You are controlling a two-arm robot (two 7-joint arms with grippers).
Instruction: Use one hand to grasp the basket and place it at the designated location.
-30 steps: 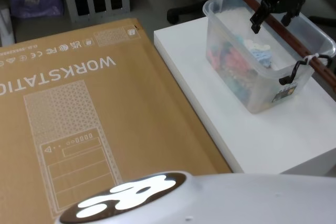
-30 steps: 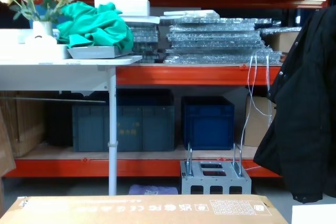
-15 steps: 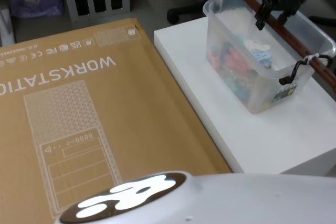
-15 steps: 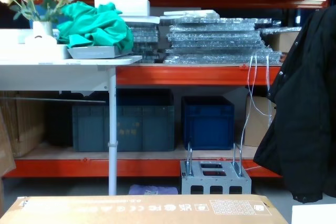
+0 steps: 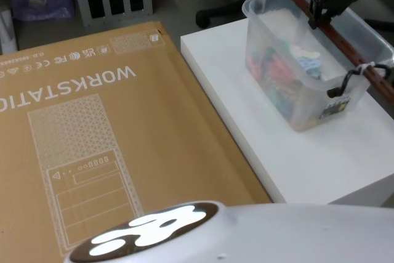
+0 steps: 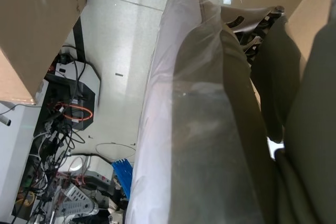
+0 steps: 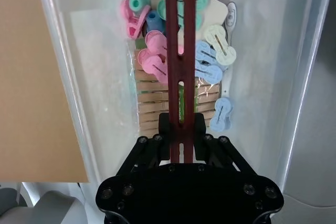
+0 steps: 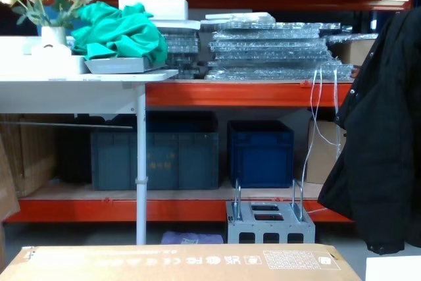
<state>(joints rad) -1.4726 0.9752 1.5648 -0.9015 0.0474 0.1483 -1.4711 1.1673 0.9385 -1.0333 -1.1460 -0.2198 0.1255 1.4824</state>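
My right gripper (image 7: 181,123) is closing its jaws on the bar handle (image 7: 169,51) of the basket (image 5: 289,90). I should lift slowly and straight up, so the basket stays level above the table (image 5: 295,164).

A cardboard box (image 8: 177,262) lay along the bottom edge, with a white tabletop corner (image 8: 393,269) just beside it. Beyond it, a grey metal block with two steel hoops (image 8: 270,224) stood before orange-red shelving (image 8: 250,93) that held dark blue crates (image 8: 260,153). A black coat (image 8: 381,136) hung beside the shelving. A green cloth (image 8: 122,34) lay on a white table (image 8: 85,87).
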